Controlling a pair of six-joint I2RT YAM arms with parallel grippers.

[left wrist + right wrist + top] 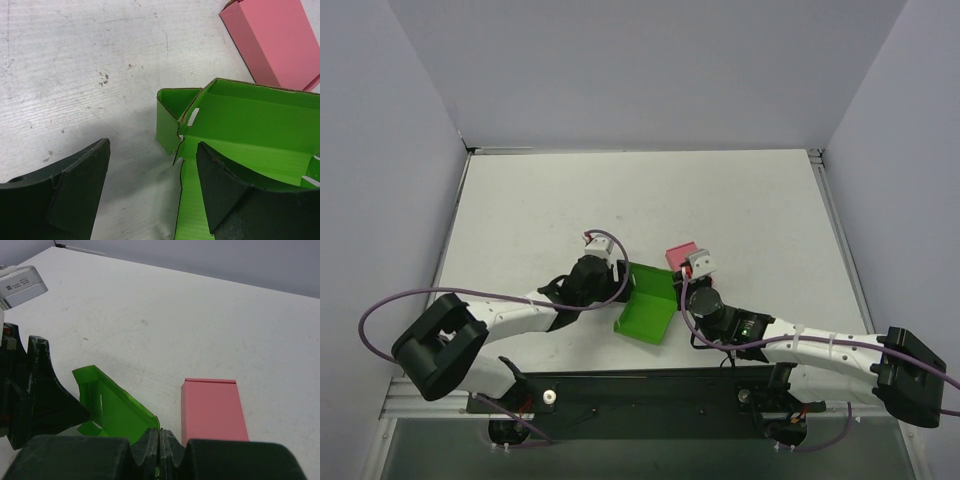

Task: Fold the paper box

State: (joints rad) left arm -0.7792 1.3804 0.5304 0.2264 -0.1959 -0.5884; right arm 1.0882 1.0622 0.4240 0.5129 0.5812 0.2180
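Note:
The green paper box [648, 312] lies half-formed on the table between both arms, one long wall raised and a side flap bent up. My left gripper [623, 284] is open at its left end. In the left wrist view [152, 187] one finger hangs over the box floor [250, 135] and the other over bare table, with the box's left edge between them. My right gripper [679, 293] is shut on the box's right wall. In the right wrist view the fingertips [160, 442] pinch the green card [115, 410].
A flat pink box [678, 253] lies just behind the right gripper, close to the green box; it also shows in the left wrist view [272, 40] and the right wrist view [212, 410]. White table, grey walls all round.

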